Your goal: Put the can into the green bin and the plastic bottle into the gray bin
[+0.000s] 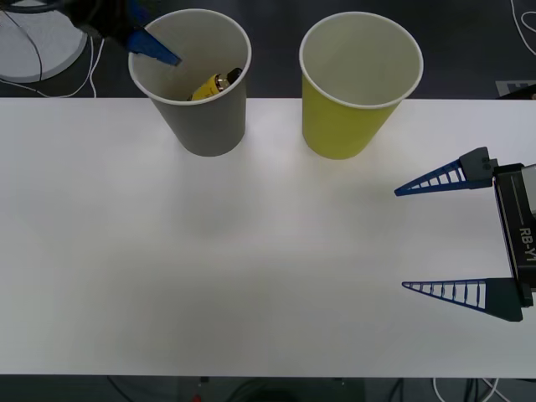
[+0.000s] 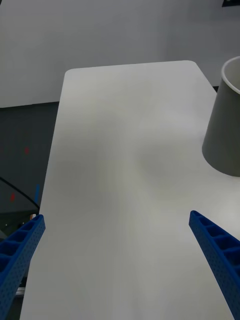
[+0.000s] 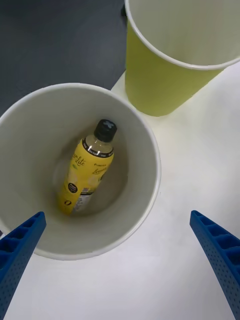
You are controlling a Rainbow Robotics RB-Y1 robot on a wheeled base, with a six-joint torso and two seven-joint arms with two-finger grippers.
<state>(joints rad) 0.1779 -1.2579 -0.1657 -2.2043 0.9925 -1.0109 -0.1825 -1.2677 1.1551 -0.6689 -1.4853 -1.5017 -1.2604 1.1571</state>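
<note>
The gray bin point(image 1: 203, 117) stands at the table's back left, with the green bin point(image 1: 345, 117) upright to its right. Inside the gray bin, the plastic bottle point(image 3: 90, 167), yellow with a dark cap, lies on its side against the floor; it also shows as the bottle point(image 1: 213, 85) over the rim. My left gripper point(image 3: 117, 215) hovers open just above the gray bin point(image 3: 150, 165), holding nothing, and one blue finger point(image 1: 155, 46) reaches over the rim. High over the table's right side, my right gripper point(image 1: 400, 239) is open and holds nothing. The can is out of view.
The white table point(image 1: 251, 268) stretches bare in front of both bins. A round white base point(image 1: 33, 42) and loose cables lie on the dark floor beyond the back left edge. In the right wrist view the gray bin point(image 2: 225, 130) stands ahead of the right gripper point(image 2: 117, 215).
</note>
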